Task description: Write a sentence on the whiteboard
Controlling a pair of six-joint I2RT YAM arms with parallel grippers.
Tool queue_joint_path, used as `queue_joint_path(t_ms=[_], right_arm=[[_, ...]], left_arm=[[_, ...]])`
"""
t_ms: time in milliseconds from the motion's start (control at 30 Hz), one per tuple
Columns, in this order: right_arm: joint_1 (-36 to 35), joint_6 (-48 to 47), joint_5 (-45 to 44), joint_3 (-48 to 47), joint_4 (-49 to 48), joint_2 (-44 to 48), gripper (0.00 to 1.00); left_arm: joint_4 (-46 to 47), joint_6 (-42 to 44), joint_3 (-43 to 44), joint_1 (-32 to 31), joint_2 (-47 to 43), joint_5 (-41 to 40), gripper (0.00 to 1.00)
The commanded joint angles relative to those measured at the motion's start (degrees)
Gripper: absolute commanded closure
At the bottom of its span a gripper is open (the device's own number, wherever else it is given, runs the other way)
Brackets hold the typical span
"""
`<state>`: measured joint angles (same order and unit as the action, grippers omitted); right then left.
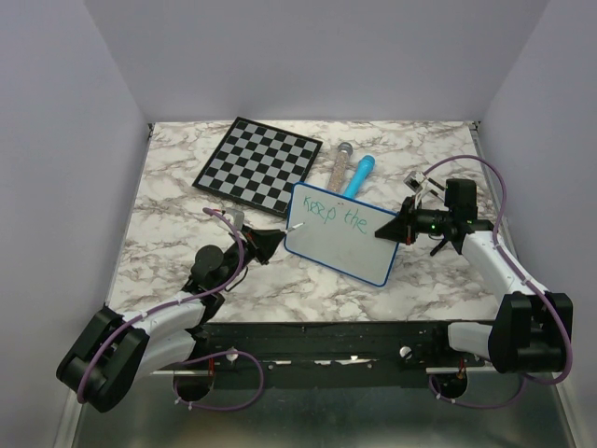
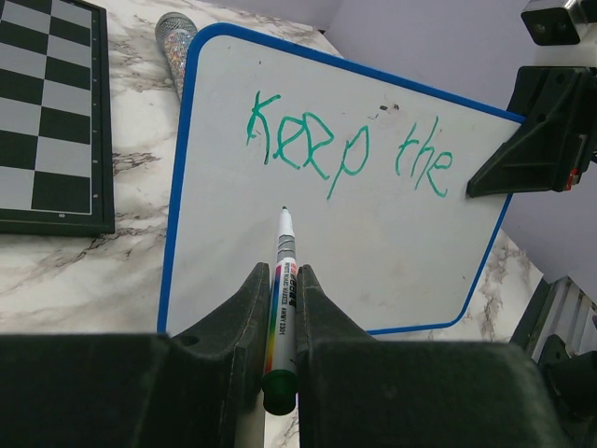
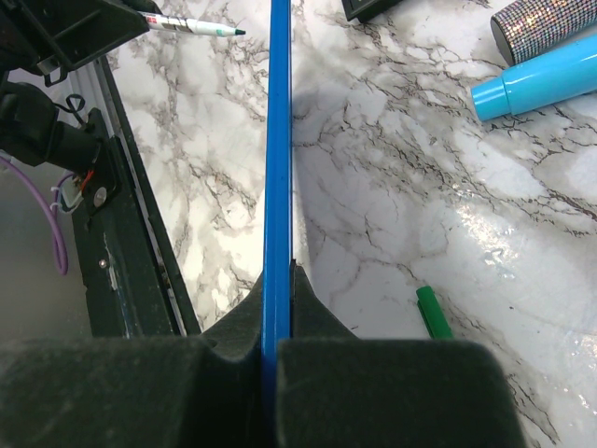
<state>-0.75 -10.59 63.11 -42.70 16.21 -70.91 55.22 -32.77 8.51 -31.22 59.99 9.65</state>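
The whiteboard [image 1: 338, 235] stands tilted on edge, its blue rim clamped between the closed fingers of the right gripper [image 3: 278, 280]. The sentence [image 2: 350, 149], green "Keep the", runs across its face ahead of the left gripper [image 2: 280, 275], which pinches a marker [image 2: 285, 252] whose tip sits just short of the board below the letters. A chessboard [image 1: 258, 161] lies beyond the left gripper, and a green cap [image 3: 431, 313] lies just right of the right gripper's fingers.
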Motion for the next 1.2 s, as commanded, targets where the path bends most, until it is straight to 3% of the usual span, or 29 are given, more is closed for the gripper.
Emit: queue_joint_path(t_ms=[0,1167], right_arm=[[-0.3,-0.8,2.0,-1.7,0.0,0.8,0.99],[-0.3,-0.7,2.1,-1.7,0.0,0.8,0.99]], left_arm=[[3.0,0.8,-0.7,0.2,-0.6,-0.8,1.00],[2.8,1.0,0.3,0.3,1.0,0.5,1.00]])
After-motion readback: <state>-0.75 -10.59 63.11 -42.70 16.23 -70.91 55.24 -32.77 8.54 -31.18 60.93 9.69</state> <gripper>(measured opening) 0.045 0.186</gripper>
